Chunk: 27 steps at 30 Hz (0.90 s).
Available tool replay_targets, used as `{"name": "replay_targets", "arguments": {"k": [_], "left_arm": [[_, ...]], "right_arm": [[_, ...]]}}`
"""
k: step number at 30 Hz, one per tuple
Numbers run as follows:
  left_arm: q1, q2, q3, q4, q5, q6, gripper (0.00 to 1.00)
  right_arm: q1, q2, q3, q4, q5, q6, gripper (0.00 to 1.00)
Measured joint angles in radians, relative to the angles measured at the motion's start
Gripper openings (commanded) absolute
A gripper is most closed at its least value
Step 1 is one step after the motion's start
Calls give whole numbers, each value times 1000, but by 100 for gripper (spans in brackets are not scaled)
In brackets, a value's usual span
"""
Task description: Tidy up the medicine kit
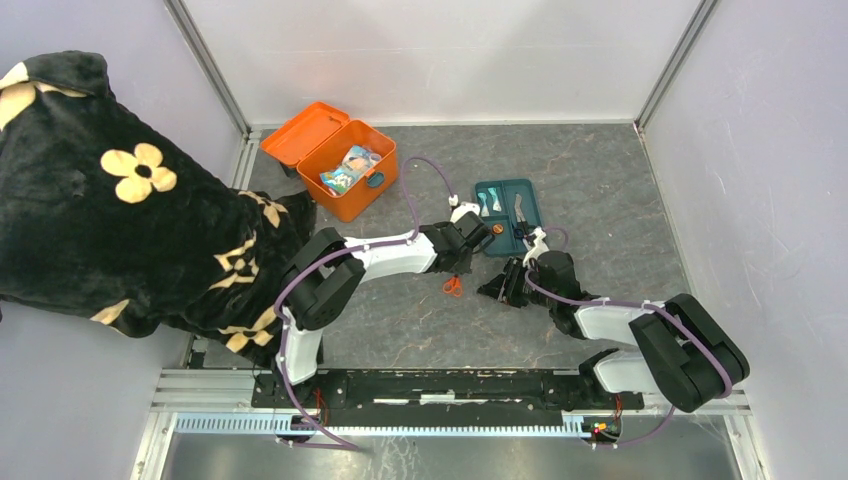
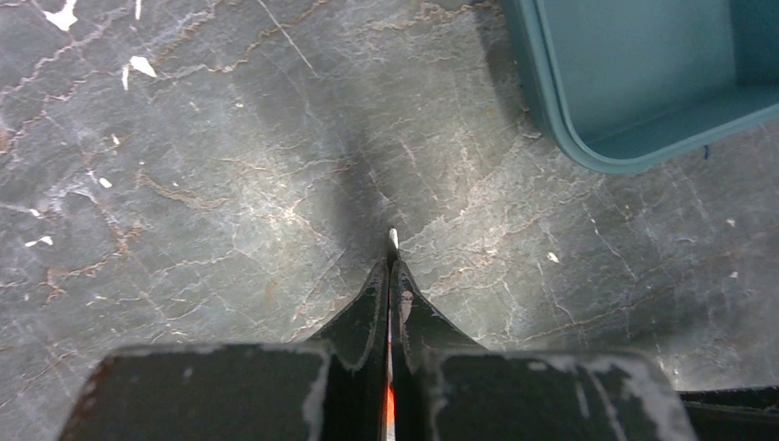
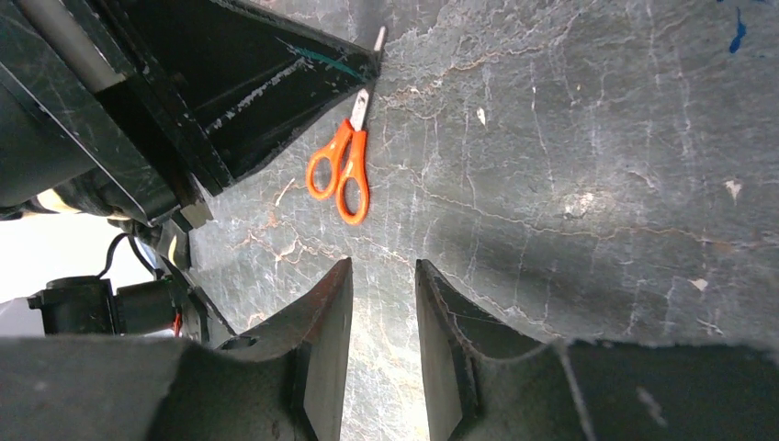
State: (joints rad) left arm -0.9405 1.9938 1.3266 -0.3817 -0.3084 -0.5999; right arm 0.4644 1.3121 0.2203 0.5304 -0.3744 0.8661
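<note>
Clamping scissors [image 3: 353,147] blades near tray [image 2: 537,92] edge, left pincer [image 2: 390,266]; right pincer [image 3: 384,266] part-spread, empty

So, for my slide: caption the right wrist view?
Left gripper pinches small orange-handled metal scissors by the blades; right gripper open above grey table.

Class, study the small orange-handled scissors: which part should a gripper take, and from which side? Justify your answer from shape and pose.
Take the scissors by the closed blades, coming from above with the jaws across their thin width. Together the blades form one narrow, solid strip, whereas the looped handles are wider and hollow. The left gripper is shut there now, with the blade tip poking past its fingertips.
</note>
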Motion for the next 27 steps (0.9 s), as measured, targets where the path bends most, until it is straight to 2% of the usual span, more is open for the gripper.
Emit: {"name": "replay_targets", "arguments": {"k": [14, 27], "left_arm": [[47, -54, -111, 159, 174, -2, 2], [84, -90, -211, 303, 272, -10, 2]], "right_arm": [[0, 7, 0, 7, 13, 5, 38], [17, 78, 45, 6, 6, 4, 41]]}}
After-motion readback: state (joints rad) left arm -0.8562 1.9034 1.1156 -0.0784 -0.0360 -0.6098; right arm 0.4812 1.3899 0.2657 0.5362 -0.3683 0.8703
